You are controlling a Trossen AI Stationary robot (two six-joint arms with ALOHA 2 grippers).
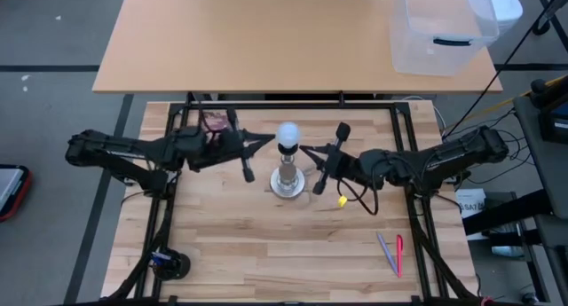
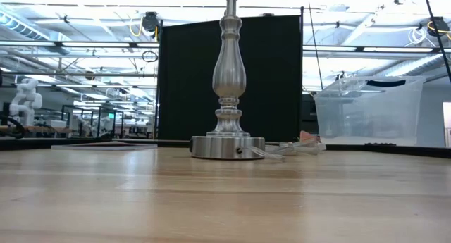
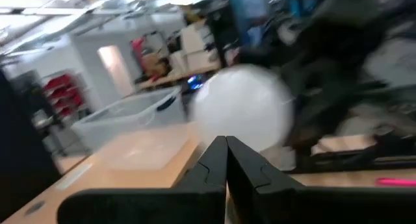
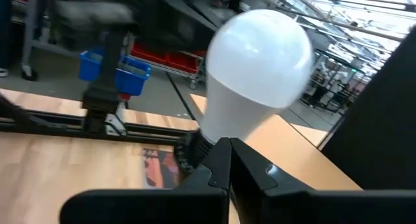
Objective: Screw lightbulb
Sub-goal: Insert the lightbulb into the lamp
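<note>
The lightbulb (image 1: pixel 287 133), a frosted white globe, stands upright in the dark socket (image 4: pixel 187 152) on top of the silvery lamp stand (image 1: pixel 287 180) at the table's middle. The low view shows only the stand (image 2: pixel 229 81). My left gripper (image 1: pixel 269 138) is shut and points level at the globe (image 3: pixel 240 113) from the table's left. My right gripper (image 1: pixel 303 149) is shut and points level from the right at the bulb's neck (image 4: pixel 224 123), just above the socket. My left gripper has its shut fingertips (image 3: pixel 221 149) right at the globe's left side, level with it. Whether they touch it I cannot tell. My right gripper has its shut fingertips (image 4: pixel 224 152) at the bulb's narrow lower part by the socket. Whether they touch it I cannot tell.
A clear plastic bin (image 1: pixel 439 31) stands on the far table at the right. Two pens (image 1: pixel 390 253) lie near the front right, a small yellow piece (image 1: pixel 342 200) sits right of the stand, and a pinkish wrapper (image 1: pixel 216 121) lies behind the left arm.
</note>
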